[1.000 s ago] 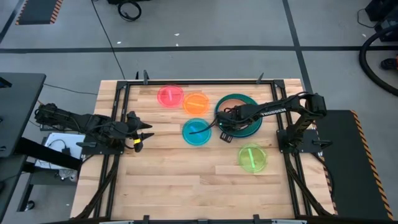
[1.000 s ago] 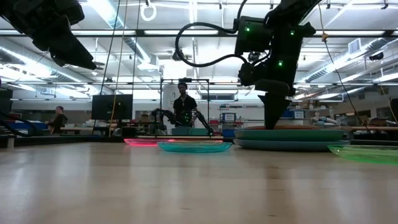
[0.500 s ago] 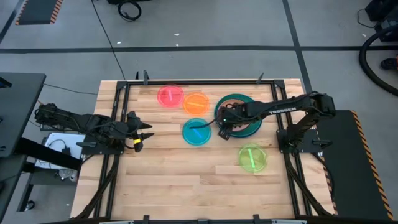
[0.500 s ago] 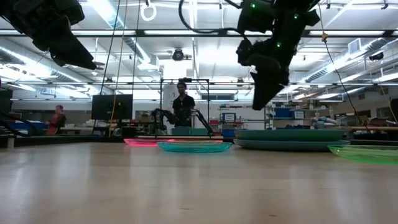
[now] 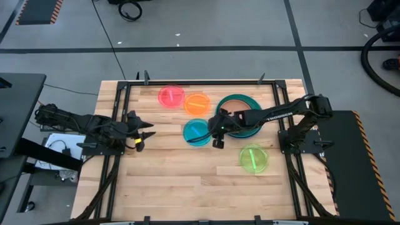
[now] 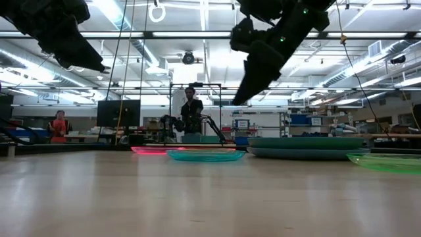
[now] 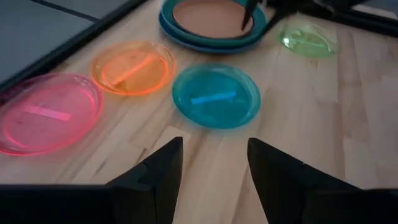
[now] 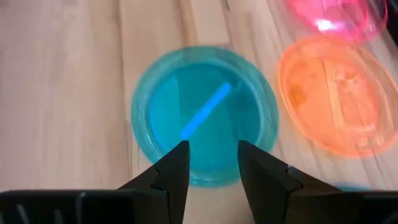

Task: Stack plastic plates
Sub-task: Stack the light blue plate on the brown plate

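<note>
A stack of larger plates [image 5: 244, 128], blue and teal rims with a tan plate [image 7: 208, 14] on top, lies flat toward the table's far right. The pink plate [image 5: 170, 97], orange plate [image 5: 197, 103], cyan plate [image 5: 195, 132] and lime green plate [image 5: 253, 158] each lie flat on the wood by themselves. My right gripper [image 5: 215, 134] hangs open above the cyan plate's [image 8: 205, 115] right edge, clear of it in the low view [image 6: 240, 95]. My left gripper [image 5: 142, 132] waits open at the table's left side, raised and pointing at the plates [image 7: 214, 162].
A black metal frame [image 5: 187, 82] runs along the table's edges. Bare wood [image 5: 187, 187] fills the near half of the table. People [image 6: 191, 108] stand in the room far behind the table.
My right gripper has risen from the near left rim of the plate stack and swung toward the table's left, tipping to a slant, until it is over the cyan plate's right edge. The plates lie where they were.
</note>
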`<state>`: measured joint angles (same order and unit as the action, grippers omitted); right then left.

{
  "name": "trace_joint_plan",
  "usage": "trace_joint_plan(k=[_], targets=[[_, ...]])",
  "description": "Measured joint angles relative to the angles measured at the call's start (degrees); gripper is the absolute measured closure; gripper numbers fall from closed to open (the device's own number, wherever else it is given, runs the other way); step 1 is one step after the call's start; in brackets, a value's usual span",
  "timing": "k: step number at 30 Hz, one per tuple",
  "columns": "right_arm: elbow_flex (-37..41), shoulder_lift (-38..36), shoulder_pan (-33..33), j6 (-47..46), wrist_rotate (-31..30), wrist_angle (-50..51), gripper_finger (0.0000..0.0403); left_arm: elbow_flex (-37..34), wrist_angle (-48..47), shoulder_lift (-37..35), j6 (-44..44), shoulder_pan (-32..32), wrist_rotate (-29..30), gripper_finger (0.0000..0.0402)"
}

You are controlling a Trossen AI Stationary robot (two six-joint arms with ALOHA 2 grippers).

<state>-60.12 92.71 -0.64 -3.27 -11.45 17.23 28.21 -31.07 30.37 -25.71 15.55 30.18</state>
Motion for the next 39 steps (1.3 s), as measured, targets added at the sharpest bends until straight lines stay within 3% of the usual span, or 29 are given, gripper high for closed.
trace_joint_plan(k=[9, 19, 31, 39], targets=[[-5.4, 2.2, -3.6, 7.1, 0.2, 1.8, 0.0261, 0.0, 3.6, 0.0, 2.8, 0.0, 2.6, 0.0214], [-9.4, 11.7, -8.1, 17.7, 0.6, 0.4, 0.0261, 0.0, 4.1, 1.3, 4.4, 0.0, 2.6, 0.0214], [-10.1, 19.3, -10.9, 27.5, -11.5, -1.7, 0.0261, 0.0, 4.2, 3.0, 4.5, 0.0, 2.6, 0.0214], [-9.9, 19.7, -10.0, 27.0, -11.1, 0.4, 0.0261, 0.0, 4.2, 3.0, 4.5, 0.0, 2.5, 0.0214]])
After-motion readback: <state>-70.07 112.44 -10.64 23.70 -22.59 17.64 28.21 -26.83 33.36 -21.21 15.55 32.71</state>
